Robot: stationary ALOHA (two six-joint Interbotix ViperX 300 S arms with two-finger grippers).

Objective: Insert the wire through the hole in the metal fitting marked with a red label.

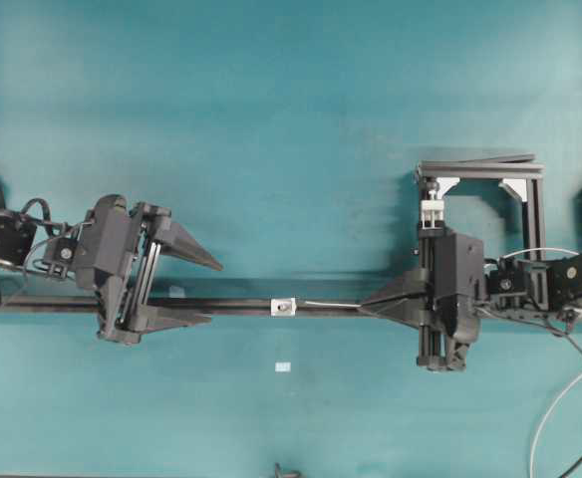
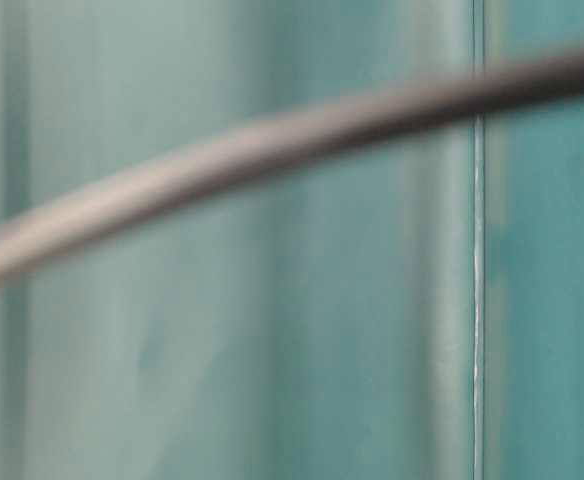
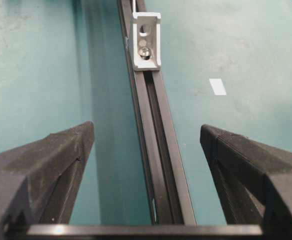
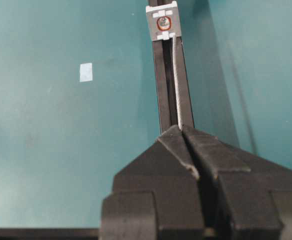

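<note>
The small silvery metal fitting sits on a long black rail. In the right wrist view the fitting shows a red ring around its hole. My right gripper is shut on the thin pale wire. In the right wrist view the wire runs from my right gripper up to the fitting's right lower edge; its tip lies beside the hole. My left gripper is open and empty, straddling the rail left of the fitting.
A black frame with a white stacked clamp stands at the back right. A pale square tag lies on the teal mat in front of the rail. A loose grey cable curves at the right front.
</note>
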